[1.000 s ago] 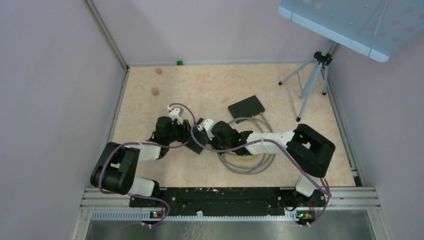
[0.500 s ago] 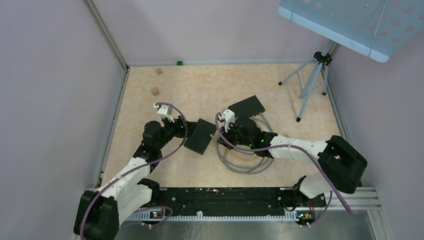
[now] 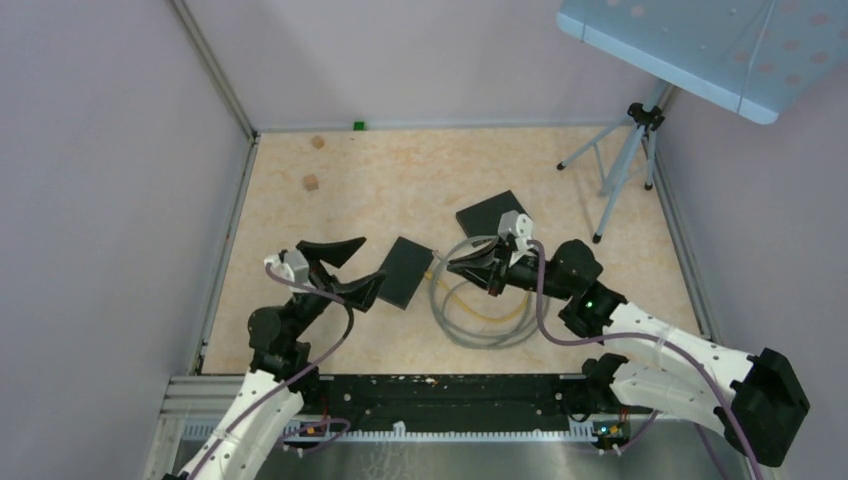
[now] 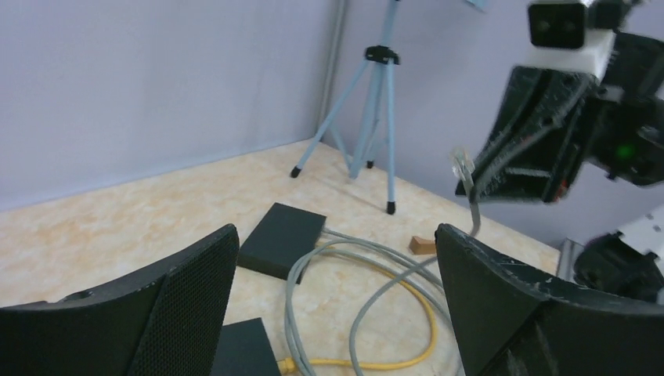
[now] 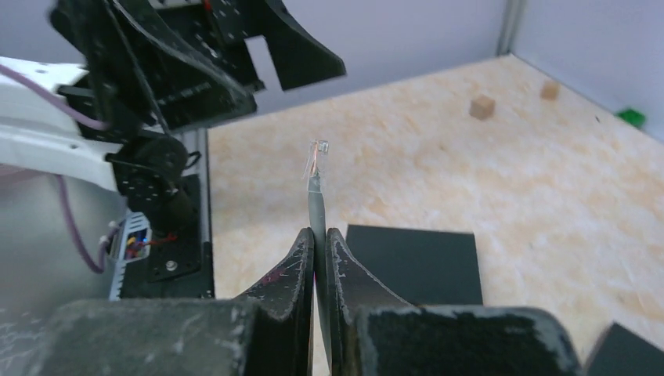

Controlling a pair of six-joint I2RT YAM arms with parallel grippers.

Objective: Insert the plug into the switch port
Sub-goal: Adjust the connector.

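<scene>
Right wrist view shows the right gripper point(image 5: 319, 235) clamped on the cable point(image 5: 315, 202) just behind the plug point(image 5: 319, 147), aloft and apart from the switch point(image 5: 411, 262), beside which the left gripper point(image 3: 350, 272) gapes empty; insertion not yet begun.

Two black boxes point(image 3: 404, 272), one tripod point(image 3: 645, 116), one plug point(image 5: 319, 147)

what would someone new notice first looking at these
The right hand stands out first: it hangs over the middle of the table, pinching a grey cable whose clear plug sticks out past its fingertips. Facing it, the left hand gapes wide open just left of a flat black box. Loose grey and yellow cable loops sprawl on the table under the right hand.
</scene>
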